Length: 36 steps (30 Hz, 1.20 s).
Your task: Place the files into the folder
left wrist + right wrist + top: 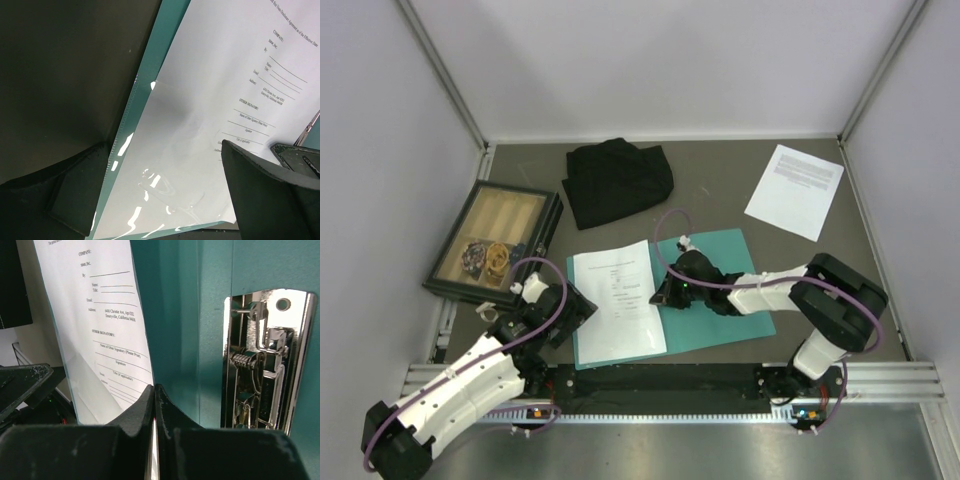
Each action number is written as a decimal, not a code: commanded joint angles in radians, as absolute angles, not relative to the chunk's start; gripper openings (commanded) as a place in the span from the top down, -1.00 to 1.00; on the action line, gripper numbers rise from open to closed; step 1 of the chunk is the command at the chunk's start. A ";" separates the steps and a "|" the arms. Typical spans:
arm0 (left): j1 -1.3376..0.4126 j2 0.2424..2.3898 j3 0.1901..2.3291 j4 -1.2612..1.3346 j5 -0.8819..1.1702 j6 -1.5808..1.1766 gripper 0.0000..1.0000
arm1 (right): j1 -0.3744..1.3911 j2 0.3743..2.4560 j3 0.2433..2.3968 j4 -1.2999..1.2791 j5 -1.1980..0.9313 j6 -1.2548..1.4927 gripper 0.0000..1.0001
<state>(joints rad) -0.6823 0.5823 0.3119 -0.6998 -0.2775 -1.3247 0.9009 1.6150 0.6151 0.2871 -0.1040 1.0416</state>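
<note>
Scene: a grey table (720,190) seen from above, with two robot arms mounted at its near edge.
Folder: the teal folder (720,290) lies open and flat on the table near the middle, just in front of the arms.
First sheet: a white printed sheet (615,300) lies on the left half of the folder. Its right edge is by the spine, and a strip of teal shows along its left and near edges.
Clear flap: in the left wrist view, a glossy see-through layer (160,150) covers the near part of this sheet.
Second sheet: the other white sheet (795,190) lies flat on the bare table at the far right, well apart from the folder.
Metal clip: a shiny spring clip (267,360) sits on the inside of the folder, just right of the first sheet's edge.
Left gripper: the left gripper (165,200) is spread wide at the near left corner of the folder and holds nothing.
Right gripper: the right gripper (154,400) has its fingertips pressed together at the first sheet's right edge, beside the clip. I cannot tell whether the paper is pinched between them.
Black cloth: a crumpled black cloth (617,180) lies beyond the folder.
Tray: a dark-framed tray (453,234) sits at the left, holding small objects.
</note>
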 commanded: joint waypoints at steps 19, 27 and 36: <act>-0.683 0.566 0.296 -0.709 -0.267 -1.321 -0.98 | 0.940 1.703 0.663 0.384 -0.167 0.999 1.00; -0.683 0.566 0.301 -0.710 -0.270 -1.322 -0.98 | 0.942 1.695 0.673 0.345 -0.163 0.980 1.00; -0.683 0.575 0.298 -0.693 -0.267 -1.316 -0.98 | 0.963 1.619 0.696 0.197 -0.101 0.933 0.96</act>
<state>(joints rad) -0.6823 0.5713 0.3107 -0.7097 -0.2779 -1.3205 0.9268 1.6798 0.6590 0.3012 -0.1257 0.9791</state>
